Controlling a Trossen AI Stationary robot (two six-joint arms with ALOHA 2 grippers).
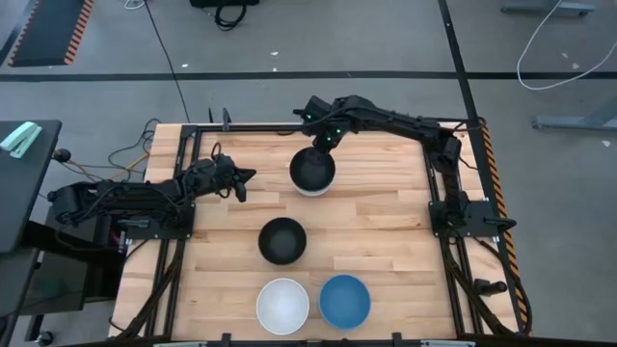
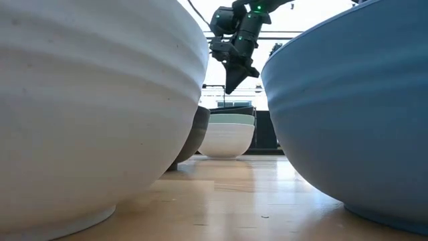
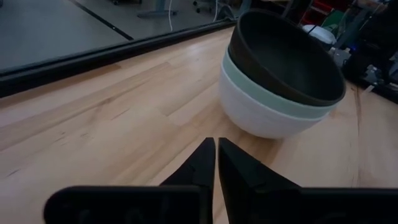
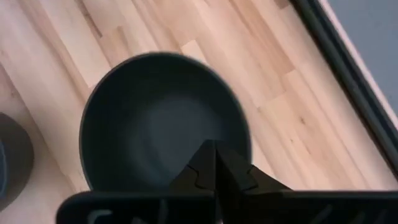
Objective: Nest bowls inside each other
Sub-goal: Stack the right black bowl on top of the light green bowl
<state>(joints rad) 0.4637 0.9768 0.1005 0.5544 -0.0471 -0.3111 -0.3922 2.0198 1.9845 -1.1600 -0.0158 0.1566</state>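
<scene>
Inspection finds the nesting partly complete. A stack of three bowls stands on the far part of the surface: a white bowl at the bottom, the pale mint green bowl seated in it, and a black bowl seated on top, the black one tilted and not fully seated. The right claw hangs just above the far rim of this stack, its fingers pressed together and holding nothing; the stack's black bowl lies directly below it in the right wrist view, with clear air between claw and bowl in the low view. The left claw is stationed beside the stack, apart from it, pointing towards it, its fingers nearly shut with a thin gap between them and nothing held. Three bowls remain loose and unnested. The second black bowl sits on its own, nearer the front of the surface than either claw and well apart from both. The second white bowl and the blue bowl stand side by side at the front edge, farthest from both claws. Judgement: roughly half the work is done; the three loose bowls have yet to be carried to the stack, or the stack to them, and neither claw is presently engaged with any of them.
</scene>
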